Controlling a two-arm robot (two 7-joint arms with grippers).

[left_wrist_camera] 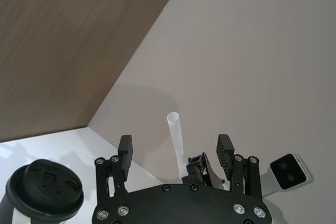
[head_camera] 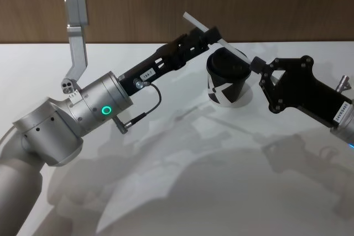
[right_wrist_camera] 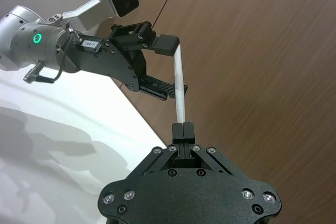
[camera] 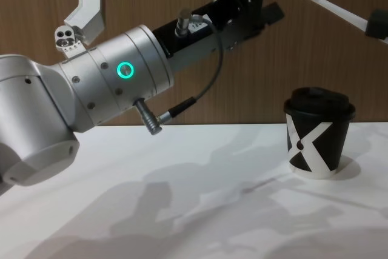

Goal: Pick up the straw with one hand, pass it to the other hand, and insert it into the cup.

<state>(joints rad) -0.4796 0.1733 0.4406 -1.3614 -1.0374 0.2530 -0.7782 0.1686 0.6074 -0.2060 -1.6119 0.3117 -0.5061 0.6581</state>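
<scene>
Handover stage: right gripper (right_wrist_camera: pixel 182 127) pinched shut on straw (right_wrist_camera: pixel 179 77); left gripper (left_wrist_camera: pixel 175 143) jaws wide, straddling it. Next I'd close left, then release right.

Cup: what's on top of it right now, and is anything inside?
A black lid caps the cup; its inside is hidden. The straw hangs above, between the left gripper and right gripper, not in the lid.

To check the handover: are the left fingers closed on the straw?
No, the left fingers stand wide apart, with the straw between them.
</scene>
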